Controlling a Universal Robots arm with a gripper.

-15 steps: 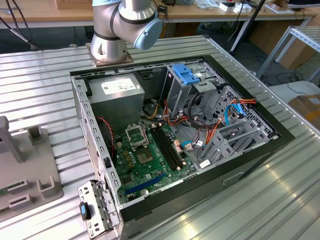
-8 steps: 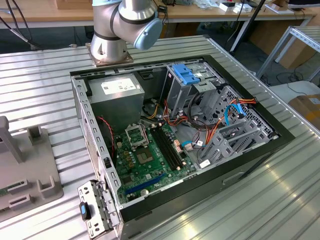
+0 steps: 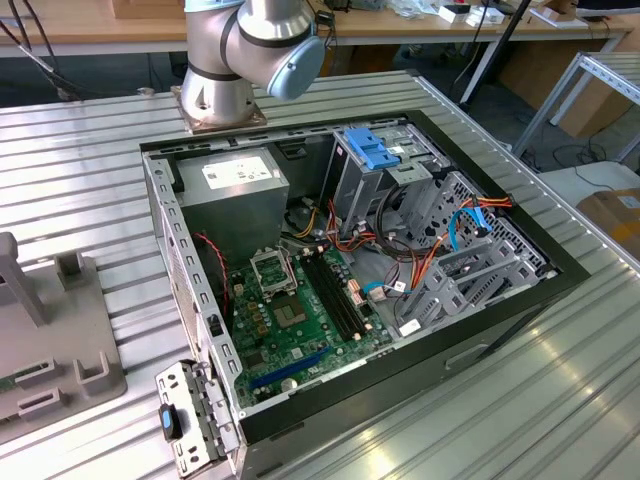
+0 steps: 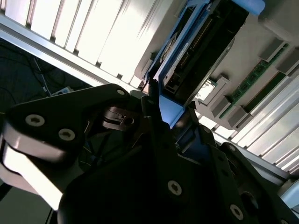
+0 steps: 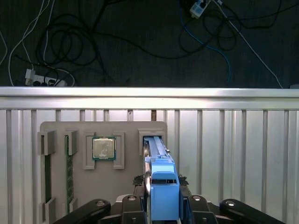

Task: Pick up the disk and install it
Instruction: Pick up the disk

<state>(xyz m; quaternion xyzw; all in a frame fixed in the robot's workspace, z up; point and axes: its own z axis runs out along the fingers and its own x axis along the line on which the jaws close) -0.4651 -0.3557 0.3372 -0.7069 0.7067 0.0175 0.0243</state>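
The disk (image 5: 158,154) stands on edge in a slot of a grey holder tray (image 5: 126,186), its bright blue side rail (image 5: 164,196) turned up toward the first wrist camera. My gripper (image 5: 161,181) straddles it, with a black finger pressed against each side of the blue rail. In the second wrist view the disk (image 4: 196,46) shows its dark connector edge and blue frame, and a fingertip (image 4: 152,91) lies against the rail. The gripper is shut on the disk, which still sits in its slot.
The tray also holds a processor chip (image 5: 103,148) and memory sticks (image 5: 69,172). An open computer case (image 3: 250,420) lies on the slatted metal table (image 3: 80,180), with a power-supply box (image 3: 235,185), motherboard (image 3: 300,320) and drive cage with blue bracket (image 3: 372,148). The arm's base (image 3: 215,95) stands behind it.
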